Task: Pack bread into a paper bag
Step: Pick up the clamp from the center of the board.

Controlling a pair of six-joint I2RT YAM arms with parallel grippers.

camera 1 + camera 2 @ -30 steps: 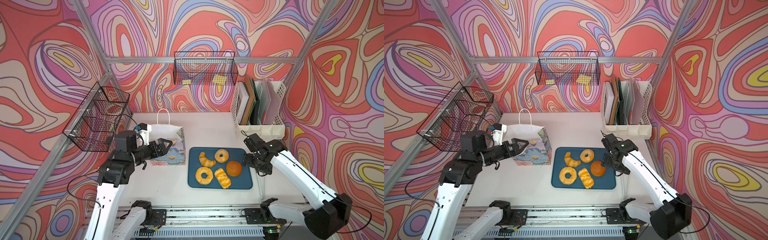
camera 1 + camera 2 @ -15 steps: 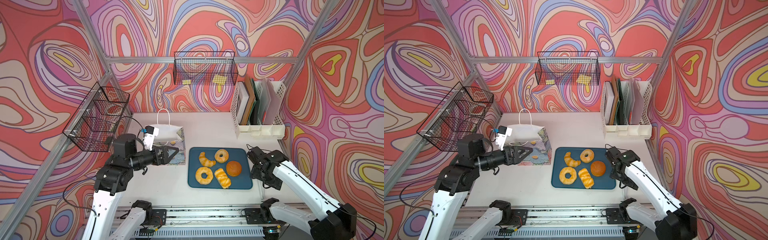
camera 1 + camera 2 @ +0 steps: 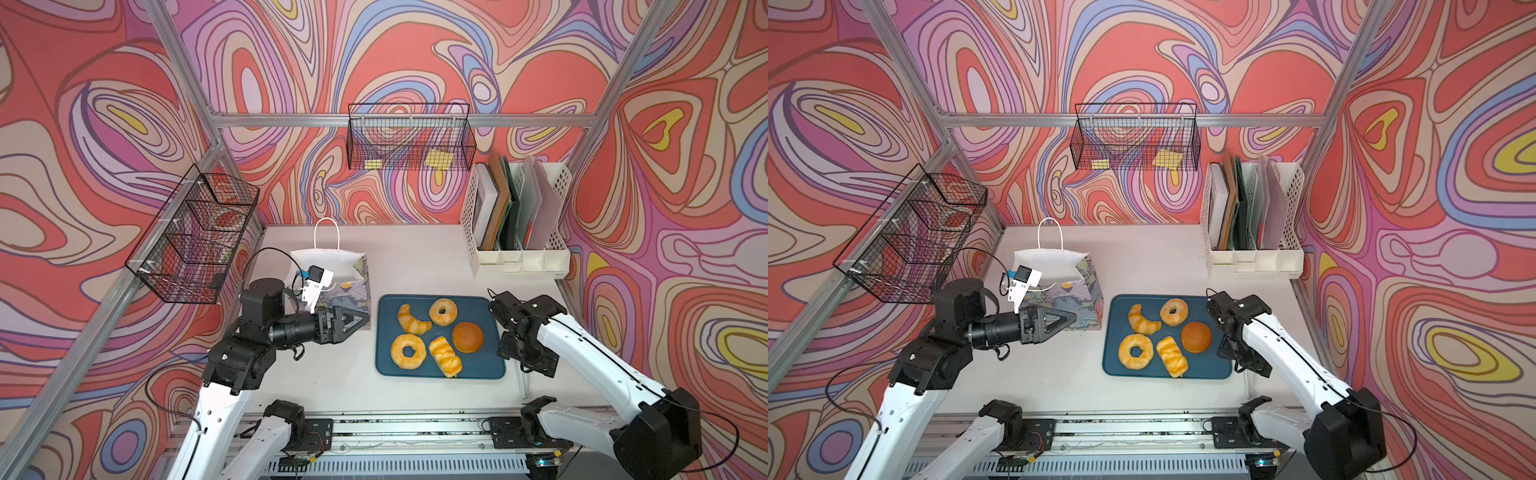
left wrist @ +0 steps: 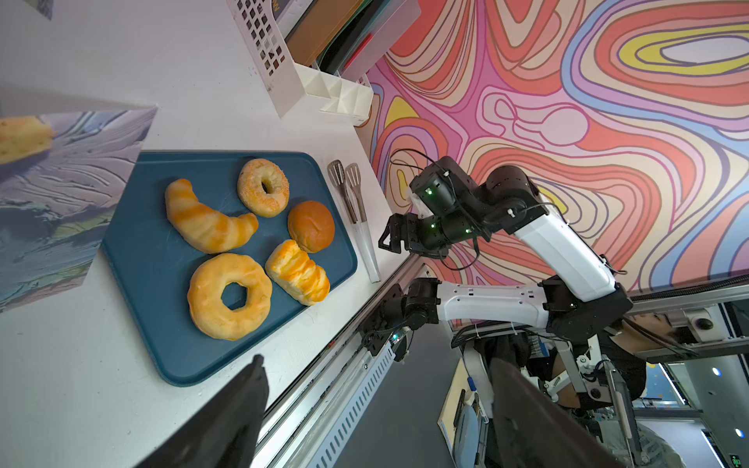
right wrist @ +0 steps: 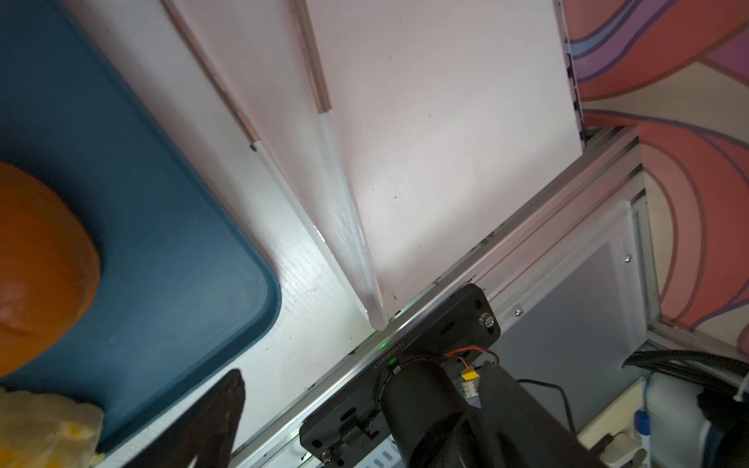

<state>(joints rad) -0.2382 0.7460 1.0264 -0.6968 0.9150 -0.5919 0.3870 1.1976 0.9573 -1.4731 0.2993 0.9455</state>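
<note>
The paper bag [image 3: 332,264] stands upright at the back left, its white mouth open and its floral side [image 4: 60,194] facing the tray. On the blue tray [image 3: 478,365] lies the bread: a croissant [image 3: 411,320], a small doughnut [image 3: 443,311], a brown bun [image 3: 467,337], a large doughnut [image 3: 408,351] and a twisted roll [image 3: 444,356]. My left gripper [image 3: 361,320] hangs open and empty in front of the bag, pointing at the tray's left edge. My right gripper [image 3: 536,365] is open and empty just right of the tray, above the table.
Tongs [image 4: 356,210] lie on the table along the tray's right side, with their clear handle end [image 5: 344,227] near the front rail. A white file rack [image 3: 519,257] stands at the back right. Wire baskets hang on the back wall [image 3: 409,141] and the left wall [image 3: 195,241].
My left gripper has swung from the bag's front toward the tray and the table front. My right gripper has drawn back from beside the bun to off the tray's right side.
</note>
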